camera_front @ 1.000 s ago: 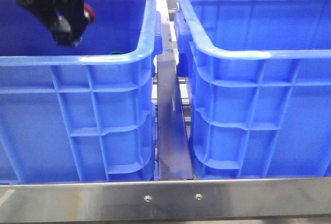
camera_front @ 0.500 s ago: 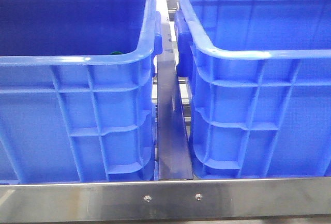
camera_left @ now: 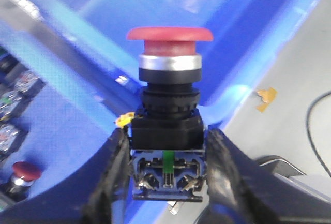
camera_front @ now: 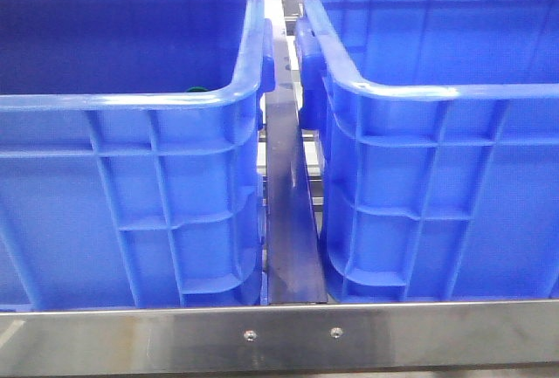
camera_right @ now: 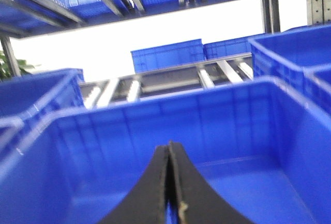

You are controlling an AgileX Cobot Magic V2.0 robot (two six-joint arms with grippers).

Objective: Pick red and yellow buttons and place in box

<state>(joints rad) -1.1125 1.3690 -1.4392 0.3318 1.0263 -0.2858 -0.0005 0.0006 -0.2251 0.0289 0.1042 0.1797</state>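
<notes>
1. Right, carry step: the left gripper (camera_left: 168,182) was clamped on the body of the red button (camera_left: 169,33), fingers (camera_left: 111,177) on either side of the black contact block, cap pointing away from the wrist.
2. Behind it in the left wrist view ran a blue crate rim (camera_left: 72,58); another red-capped button (camera_left: 26,170) and some blurred parts lay in a crate below. Couldn't tell which crate that was.
3. Front view showed neither arm, only the left crate (camera_front: 131,103) and the right crate (camera_front: 437,94) side by side, with a sliver of green cap (camera_front: 196,91) just over the left crate's near rim.
4. Right gripper (camera_right: 169,182) was pressed shut on nothing, looking into a bare blue crate (camera_right: 155,131).
5. No yellow button visible anywhere.
6. Next move, as I judged it: get the held button over the target box, clear of the rim, low enough, then let go. Yellow one remained to be found.
</notes>
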